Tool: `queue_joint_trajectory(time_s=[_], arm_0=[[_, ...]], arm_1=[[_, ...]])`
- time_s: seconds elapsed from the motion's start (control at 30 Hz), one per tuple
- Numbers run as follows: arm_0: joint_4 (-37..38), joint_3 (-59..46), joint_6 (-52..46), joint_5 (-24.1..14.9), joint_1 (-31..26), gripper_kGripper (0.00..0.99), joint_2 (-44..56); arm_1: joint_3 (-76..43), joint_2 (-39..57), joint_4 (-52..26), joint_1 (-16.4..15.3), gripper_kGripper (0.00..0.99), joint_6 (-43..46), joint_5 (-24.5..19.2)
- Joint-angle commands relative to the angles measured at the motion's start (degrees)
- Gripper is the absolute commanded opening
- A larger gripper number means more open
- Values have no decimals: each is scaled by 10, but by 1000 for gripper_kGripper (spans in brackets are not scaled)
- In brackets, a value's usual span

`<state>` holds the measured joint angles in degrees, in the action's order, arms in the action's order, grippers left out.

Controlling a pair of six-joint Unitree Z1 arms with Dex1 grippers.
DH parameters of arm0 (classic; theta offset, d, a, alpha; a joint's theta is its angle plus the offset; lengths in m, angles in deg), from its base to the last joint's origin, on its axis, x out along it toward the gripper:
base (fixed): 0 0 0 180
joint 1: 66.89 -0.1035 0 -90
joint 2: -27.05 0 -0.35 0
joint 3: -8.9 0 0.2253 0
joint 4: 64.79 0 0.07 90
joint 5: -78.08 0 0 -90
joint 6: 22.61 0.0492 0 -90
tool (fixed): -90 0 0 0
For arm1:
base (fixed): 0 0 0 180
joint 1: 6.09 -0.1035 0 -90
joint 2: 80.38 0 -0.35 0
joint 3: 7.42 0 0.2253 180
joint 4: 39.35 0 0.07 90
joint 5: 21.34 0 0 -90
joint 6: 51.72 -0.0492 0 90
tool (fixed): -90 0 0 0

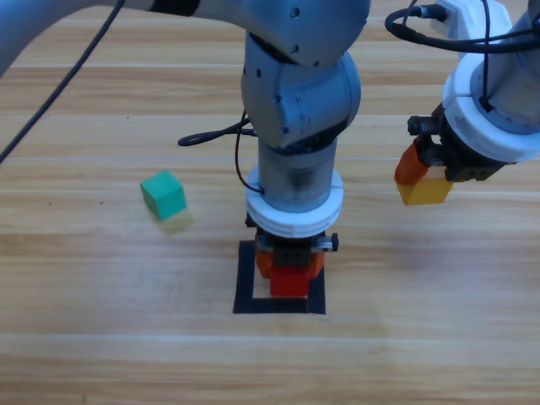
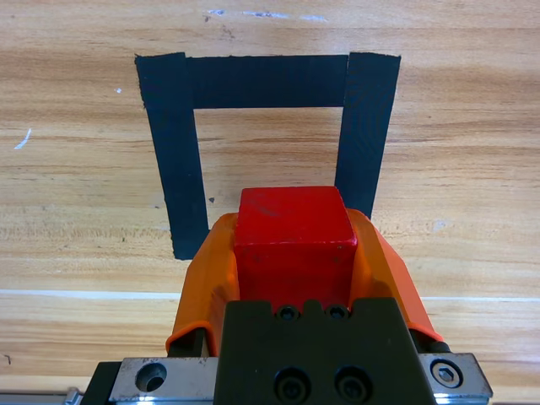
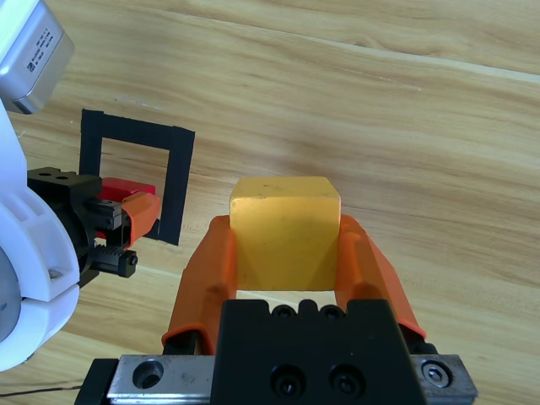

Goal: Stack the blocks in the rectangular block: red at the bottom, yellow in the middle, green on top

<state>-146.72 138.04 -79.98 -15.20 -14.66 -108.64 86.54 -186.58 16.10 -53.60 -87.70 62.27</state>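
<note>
While the red cube (image 2: 294,229) sits pinched in your left tool (image 1: 289,268) at the tape square's (image 1: 245,278) near edge | release may land it on tape | right tool (image 1: 429,179) pinches yellow cube (image 3: 285,229), aloft | green cube (image 1: 163,194) on table (image 1: 101,337), apart

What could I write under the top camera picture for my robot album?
Left end effector holds the red cube at the tape square; right end effector lifts the yellow cube.

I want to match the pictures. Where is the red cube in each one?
High view: red cube low centre, in left gripper.
Left wrist view: centre, between orange jaws.
Right wrist view: far left, partly hidden.
Shared landmark: black tape square.
</note>
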Motion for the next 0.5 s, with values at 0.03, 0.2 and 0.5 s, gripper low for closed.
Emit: queue_joint_trajectory(time_s=[0.03, 0.2, 0.5], arm_0=[[17, -23, 8, 8, 11, 0, -18], [40, -52, 8, 15, 10, 0, -2], [50, -69, 9, 16, 6, 0, 10]], arm_1=[[-6, -33, 5, -10, 21, -1, -2], [-6, -33, 5, -10, 21, -1, -2], [-6, -35, 4, -10, 21, 0, -4]])
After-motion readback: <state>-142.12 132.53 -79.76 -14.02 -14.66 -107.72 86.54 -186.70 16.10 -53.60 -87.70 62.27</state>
